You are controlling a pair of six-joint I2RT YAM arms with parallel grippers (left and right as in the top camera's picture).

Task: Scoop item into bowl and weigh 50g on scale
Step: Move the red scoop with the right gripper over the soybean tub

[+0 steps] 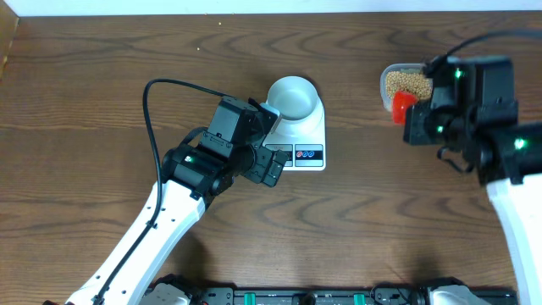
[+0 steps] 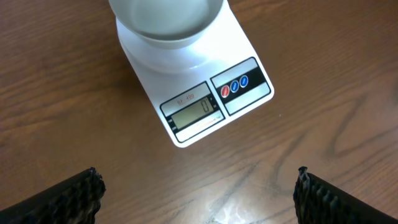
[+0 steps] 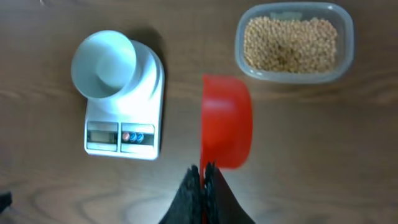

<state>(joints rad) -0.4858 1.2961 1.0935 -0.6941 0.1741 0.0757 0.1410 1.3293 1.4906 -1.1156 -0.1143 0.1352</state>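
Right wrist: right gripper point(image 3: 203, 171) pinches red plastic scoop point(image 3: 227, 127).
Ahead-right lie tan round beans point(image 3: 289, 43) in clear plastic tub point(image 3: 343, 62); left gripper point(image 2: 198, 179) spread wide.

LCD point(image 2: 198, 112) on scale point(image 2: 186, 73) reads "0"; label point(image 2: 185, 98) above illegible.

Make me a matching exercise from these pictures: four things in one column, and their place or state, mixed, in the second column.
Things:
1. bowl
2. red scoop
3. beans
4. left gripper

Place or state:
a. in the clear tub
b. open, holding nothing
c. on the scale
d. held by the right gripper

Pairs: 1-c, 2-d, 3-a, 4-b.
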